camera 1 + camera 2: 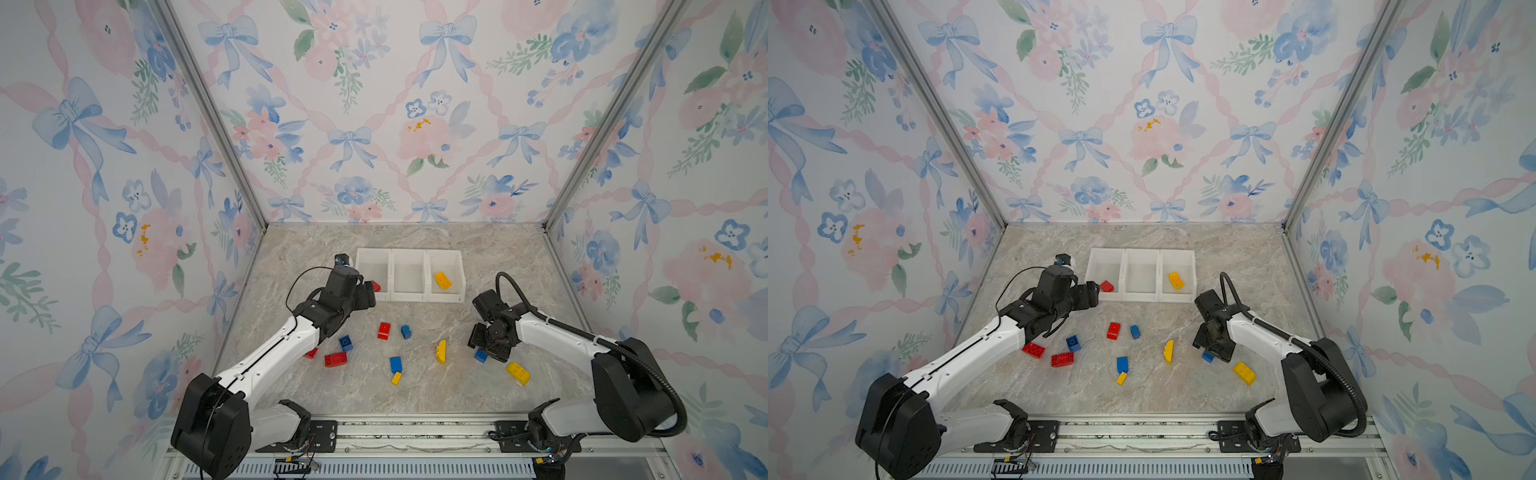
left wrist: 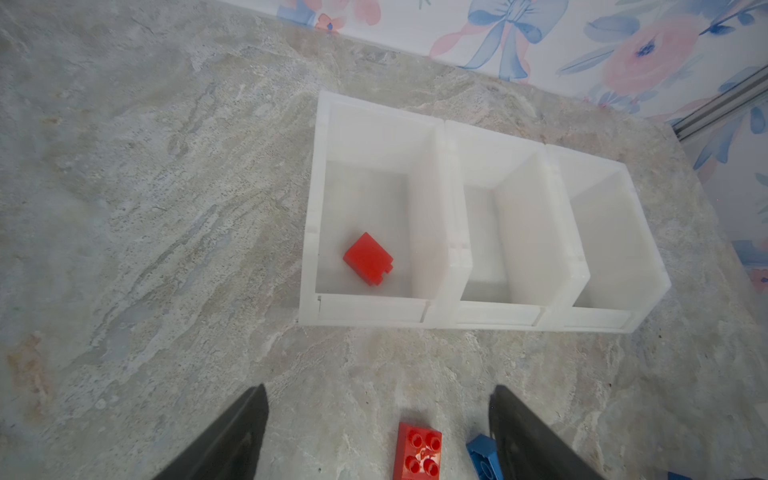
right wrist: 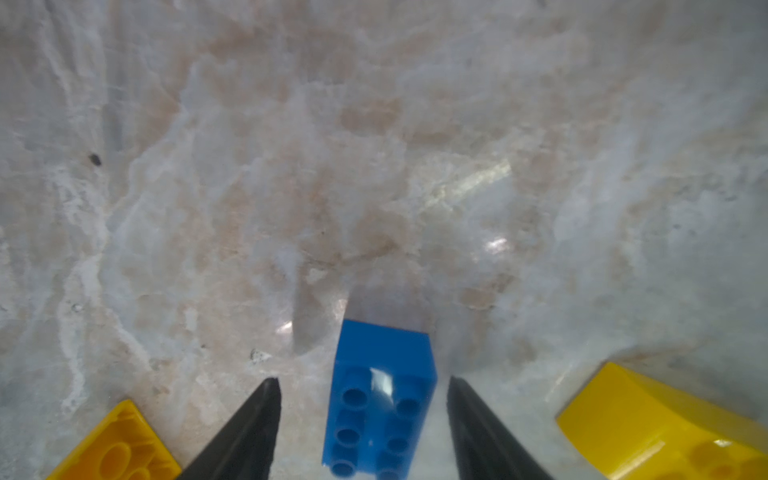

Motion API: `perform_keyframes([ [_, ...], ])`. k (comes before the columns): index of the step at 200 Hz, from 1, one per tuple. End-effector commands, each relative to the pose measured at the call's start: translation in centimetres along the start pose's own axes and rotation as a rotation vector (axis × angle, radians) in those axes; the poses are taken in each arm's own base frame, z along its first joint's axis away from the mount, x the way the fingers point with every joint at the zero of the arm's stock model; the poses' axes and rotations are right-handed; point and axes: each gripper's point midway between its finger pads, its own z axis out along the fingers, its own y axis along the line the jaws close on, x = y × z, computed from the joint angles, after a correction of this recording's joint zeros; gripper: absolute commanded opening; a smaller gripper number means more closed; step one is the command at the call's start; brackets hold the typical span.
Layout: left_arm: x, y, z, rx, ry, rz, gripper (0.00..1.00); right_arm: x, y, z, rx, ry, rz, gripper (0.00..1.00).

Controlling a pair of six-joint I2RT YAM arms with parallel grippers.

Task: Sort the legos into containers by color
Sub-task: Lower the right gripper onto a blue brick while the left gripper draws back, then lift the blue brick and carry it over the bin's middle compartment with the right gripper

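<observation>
The containers [image 1: 409,251] [image 1: 1142,251] [image 2: 446,124] are three joined white bins. The left bin holds a red lego [image 1: 376,286] [image 1: 1106,286] [image 2: 368,258], the right one a yellow lego [image 1: 442,280] [image 1: 1176,280], and the middle one shows nothing inside. My left gripper [image 1: 368,295] [image 2: 378,399] hovers open and empty before the left bin. My right gripper [image 1: 482,353] [image 3: 361,379] is low on the table, its jaws either side of a blue lego [image 3: 380,399] [image 1: 1207,356] with a gap at each side.
Loose legos lie across the middle: red [image 1: 384,331] [image 1: 336,359] [image 1: 311,353], blue [image 1: 406,331] [image 1: 345,343] [image 1: 395,364], yellow [image 1: 396,377] [image 1: 441,351] [image 1: 518,372]. Yellow pieces [image 3: 116,444] [image 3: 665,424] flank my right gripper. Walls enclose three sides.
</observation>
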Motion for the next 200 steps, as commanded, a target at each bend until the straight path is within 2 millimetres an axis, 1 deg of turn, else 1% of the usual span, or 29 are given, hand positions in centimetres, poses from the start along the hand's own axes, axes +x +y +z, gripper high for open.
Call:
perform_keyframes([
  [1,0.3,-0.2,-0.6,0.030,-0.006,-0.021,0.86,0.5,-0.6,0.7,0.030,0.003,-0.005,0.59],
  [66,1.7,0.3,-0.8,0.034,0.014,-0.073,0.87,0.3,-0.6,0.6,0.042,-0.014,-0.020,0.42],
  [88,1.4,0.7,-1.3,0.025,-0.008,-0.088,0.87,0.4,-0.4,0.6,0.040,-0.016,-0.025,0.36],
  [103,1.2,0.8,-1.6,0.021,-0.023,-0.090,0.87,0.6,-0.4,0.6,0.041,-0.016,-0.032,0.34],
  [126,1.2,0.8,-1.9,0.026,-0.031,-0.092,0.88,0.4,0.3,0.2,0.027,-0.027,-0.044,0.31],
  [143,1.5,0.8,-1.9,0.031,-0.025,-0.088,0.89,-0.1,1.4,-1.0,0.011,-0.059,-0.071,0.30],
  [163,1.8,1.0,-1.9,0.033,-0.019,-0.088,0.89,-1.1,3.1,-2.9,-0.012,-0.111,-0.118,0.30],
  [200,2.3,1.1,-1.8,0.030,-0.007,-0.087,0.89,-2.9,7.3,-6.7,-0.078,-0.196,-0.215,0.29],
])
